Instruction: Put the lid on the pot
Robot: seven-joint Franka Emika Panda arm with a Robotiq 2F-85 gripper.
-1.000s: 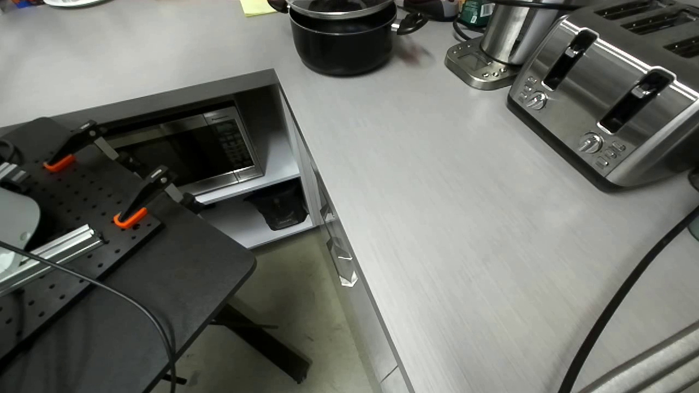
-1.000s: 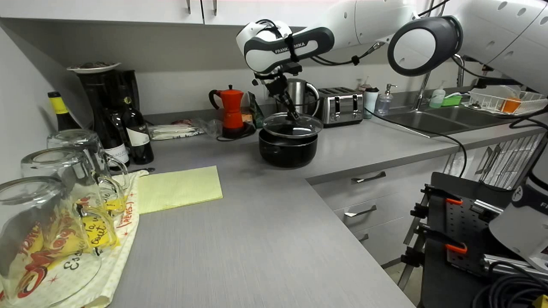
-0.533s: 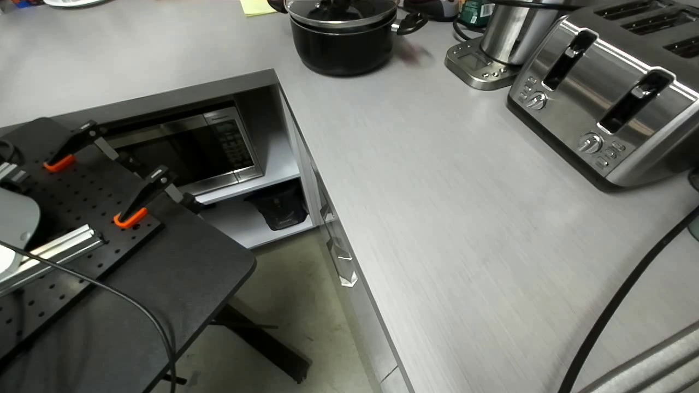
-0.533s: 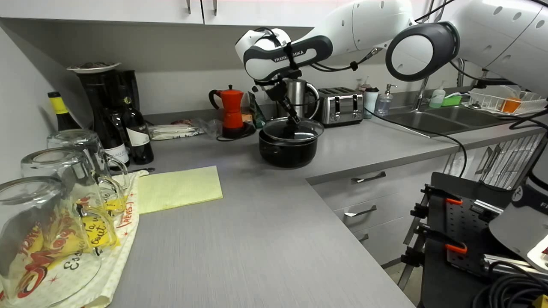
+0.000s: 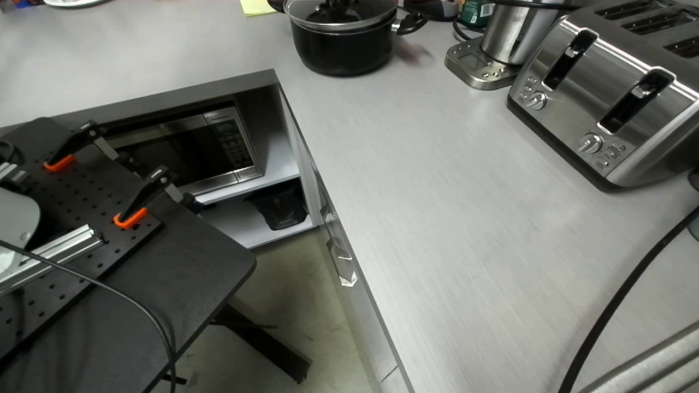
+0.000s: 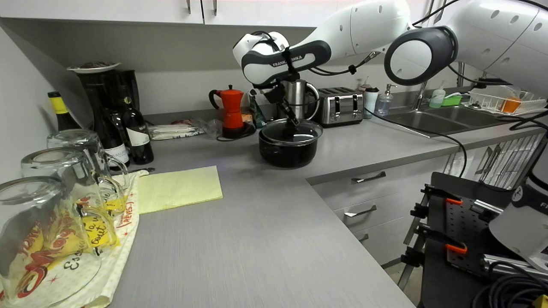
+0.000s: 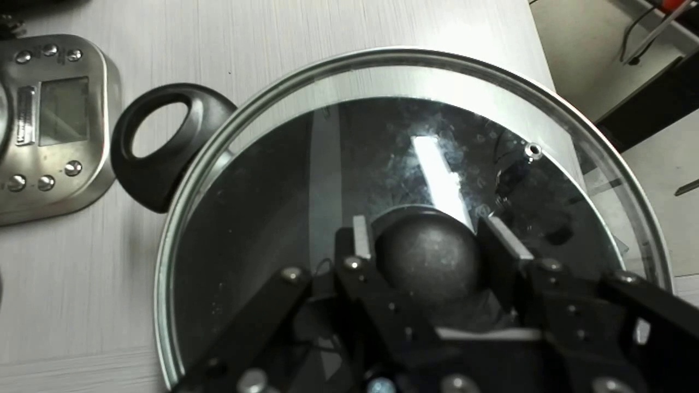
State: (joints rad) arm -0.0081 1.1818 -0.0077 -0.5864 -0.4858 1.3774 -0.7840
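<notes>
Lid (image 7: 360, 169) is right over the mouth of the pot (image 6: 287, 155), about level, held by its round dark knob (image 7: 428, 262). The hand (image 7: 426, 234) has its fingers (image 7: 360, 237) drawn in on both sides of that knob, as far apart as the knob is wide, and so has hold of the lid from above. In the wrist view the table (image 7: 273, 33) shows as a crescent through the glass, between the lid's metal edge and the pot's rim, so the two circles are out of line from there. In both exterior views the lid is close on top of the pot; whether edge and rim touch cannot be told.

The pot stands upright on the table, and one black handle (image 7: 210, 117) points toward the steel base (image 7: 63, 158) of the kettle (image 6: 296, 98). Next to the kettle is the toaster (image 5: 617, 93), and a red moka pot (image 6: 232, 109) stands on the kettle's other side. The arm (image 6: 376, 25) reaches in from the right edge of an exterior view. Nearer that camera a yellow cloth (image 6: 184, 188) lies flat, just beside a printed towel (image 6: 107, 273) that carries three glass mugs (image 6: 38, 222); dark bottles (image 6: 137, 137) stand farther back.
</notes>
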